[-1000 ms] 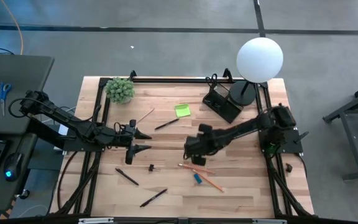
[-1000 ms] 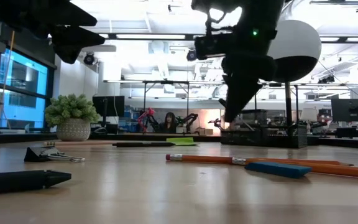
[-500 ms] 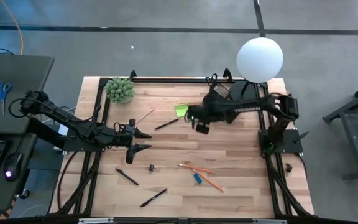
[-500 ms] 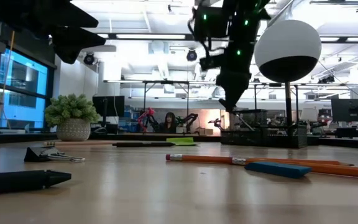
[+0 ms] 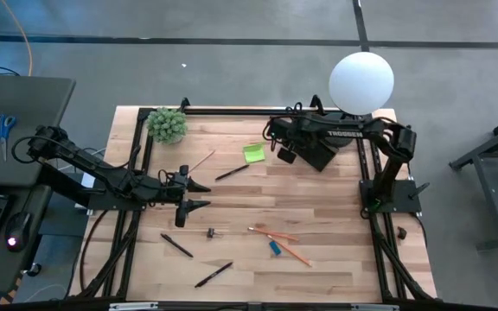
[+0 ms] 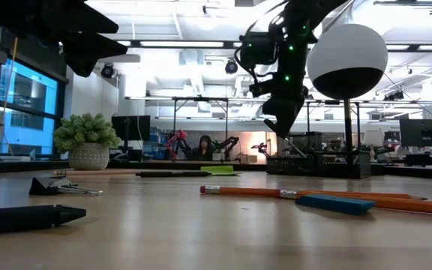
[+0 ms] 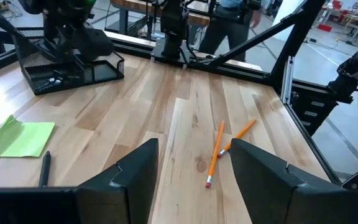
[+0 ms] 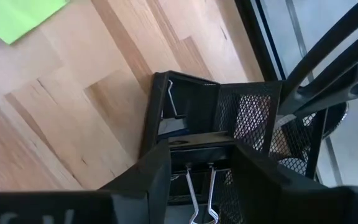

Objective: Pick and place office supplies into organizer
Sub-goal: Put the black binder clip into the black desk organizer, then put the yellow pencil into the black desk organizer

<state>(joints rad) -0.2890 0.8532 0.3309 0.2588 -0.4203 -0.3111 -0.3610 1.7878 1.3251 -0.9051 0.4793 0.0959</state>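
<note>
The black mesh organizer (image 5: 311,149) stands at the table's far right, beside the lamp. My right gripper (image 5: 284,145) hangs over its left end, pointing down, shut on a small black binder clip (image 8: 199,158). Another clip (image 8: 169,118) lies in a compartment below. On the table lie a lime sticky pad (image 5: 253,153), orange pencils (image 5: 282,242), a blue piece (image 5: 275,247), black pens (image 5: 176,245) and a clip (image 5: 210,232). My left gripper (image 5: 199,195) waits open above the table's left middle. My right gripper pinches the binder clip's black body (image 8: 199,155) between its two fingers (image 8: 157,177), coming from above and pointing down. The clip's wire handles (image 8: 201,194) stick back toward the wrist. The clip is lifted clear, above the organizer's open compartments (image 8: 253,118).
The white globe lamp (image 5: 361,82) on its black base stands just right of the organizer. A potted plant (image 5: 168,124) sits at the far left corner. Black frame rails run along the table's edges. The sticky pad and a black pen lie between the two arms.
My right gripper has risen from the table's middle near the pencils and swung toward the far edge. It passed the sticky pad and now hangs over the organizer, carrying the clip.
</note>
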